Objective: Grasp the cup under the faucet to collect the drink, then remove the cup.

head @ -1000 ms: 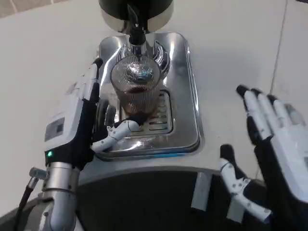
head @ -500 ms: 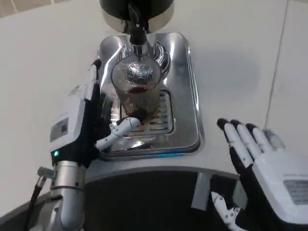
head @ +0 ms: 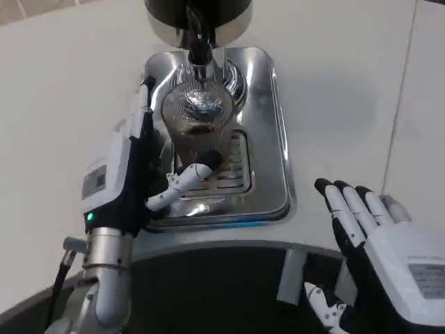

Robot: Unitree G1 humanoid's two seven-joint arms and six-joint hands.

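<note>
So the ribbed glass cup [head: 197, 129] sat on the shiny drip tray [head: 268, 139], right under the black faucet [head: 199, 49], with some dark drink in the bottom. The left hand [head: 128, 170] was open beside it. The right hand [head: 379, 240] hung well apart, fingers spread, holding nothing.

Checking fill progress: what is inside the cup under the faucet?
A little dark drink lies low in the ribbed clear cup, under the faucet. The left thumb covers part of its bottom.
</note>
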